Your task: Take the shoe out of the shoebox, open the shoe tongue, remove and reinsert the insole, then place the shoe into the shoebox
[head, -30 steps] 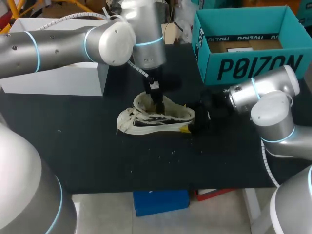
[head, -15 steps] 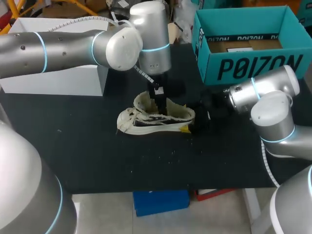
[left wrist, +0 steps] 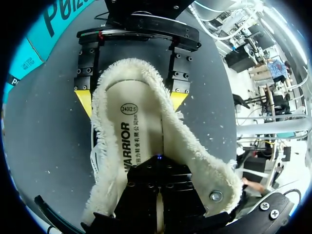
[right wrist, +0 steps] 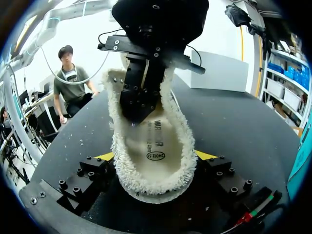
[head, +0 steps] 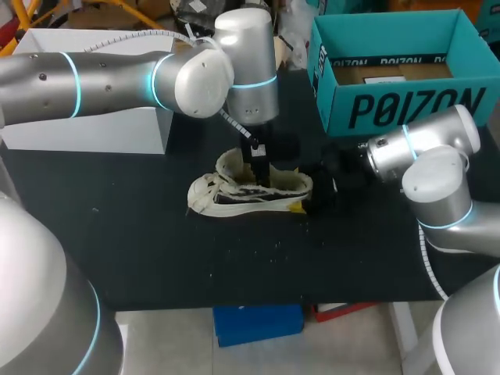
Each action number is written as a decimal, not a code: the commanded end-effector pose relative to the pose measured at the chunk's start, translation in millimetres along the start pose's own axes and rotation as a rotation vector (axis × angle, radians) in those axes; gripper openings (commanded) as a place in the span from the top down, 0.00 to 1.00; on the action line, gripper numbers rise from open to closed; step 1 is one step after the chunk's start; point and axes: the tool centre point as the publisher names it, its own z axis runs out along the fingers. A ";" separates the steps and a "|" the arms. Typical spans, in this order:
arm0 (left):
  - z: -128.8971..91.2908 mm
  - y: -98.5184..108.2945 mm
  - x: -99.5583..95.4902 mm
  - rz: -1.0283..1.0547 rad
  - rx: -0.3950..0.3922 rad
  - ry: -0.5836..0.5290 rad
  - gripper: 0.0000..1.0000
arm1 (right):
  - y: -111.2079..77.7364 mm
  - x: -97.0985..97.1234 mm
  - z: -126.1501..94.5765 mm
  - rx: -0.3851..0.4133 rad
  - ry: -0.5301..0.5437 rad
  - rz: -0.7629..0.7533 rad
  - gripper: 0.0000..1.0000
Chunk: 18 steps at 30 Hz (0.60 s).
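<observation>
Shifted toward 3 o'clock, left gripper (head: 262, 166) sits inside shoe (head: 226, 194), grip unclear; right gripper (right wrist: 155, 157) clamps heel; insole (left wrist: 141, 122) carries print.

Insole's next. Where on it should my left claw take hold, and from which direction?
Probably the heel end of the insole, from straight above through the fleecy opening of the shoe. That end lies bare and flat; the toe end runs out of sight under the left claw. The right claw clamps the heel from both sides, so side approaches are blocked.
</observation>
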 end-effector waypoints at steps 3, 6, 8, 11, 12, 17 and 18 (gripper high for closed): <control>9.1 1.7 -0.2 -0.010 0.015 -0.025 0.71 | 0.3 -1.9 1.1 0.001 -0.001 0.002 1.00; 4.4 3.7 -0.5 -0.016 0.018 -0.053 0.57 | 0.3 -1.9 1.1 0.001 -0.001 0.002 1.00; 2.9 5.0 -0.7 -0.019 0.009 -0.076 0.55 | 0.3 -1.9 1.1 0.001 -0.001 0.002 1.00; 3.3 8.1 -1.2 -0.030 -0.001 -0.109 0.57 | 0.3 -1.9 1.1 0.001 -0.001 0.002 1.00; 3.0 9.0 -1.3 -0.035 -0.007 -0.122 0.58 | 0.3 -1.9 1.1 0.001 -0.001 0.002 1.00; 6.0 17.3 -5.2 -0.058 -0.058 -0.228 0.60 | 0.3 -1.9 1.1 0.001 -0.001 0.002 1.00; 6.6 18.7 -6.0 -0.062 -0.058 -0.241 0.60 | 0.3 -1.9 1.1 0.001 -0.001 0.002 1.00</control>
